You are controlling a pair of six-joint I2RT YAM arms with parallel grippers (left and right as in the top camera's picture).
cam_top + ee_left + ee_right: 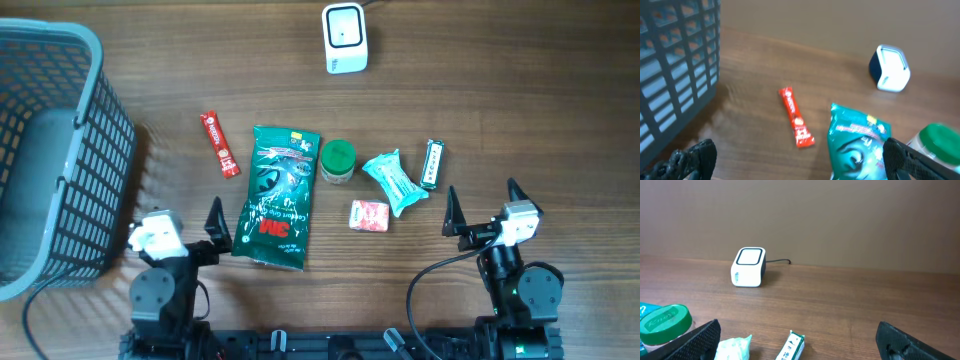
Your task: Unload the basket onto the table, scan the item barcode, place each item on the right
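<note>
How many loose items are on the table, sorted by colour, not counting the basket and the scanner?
Red: 2, the stick sachet and the small square packet
Green: 2, the large pouch and the green-lidded jar
Pale blue: 1, the crinkled wrapper
Dark: 1, the slim pack
Total: 6

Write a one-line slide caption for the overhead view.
Before the scan: left gripper and right gripper open, six items untouched; scanner at top, basket at left.
</note>
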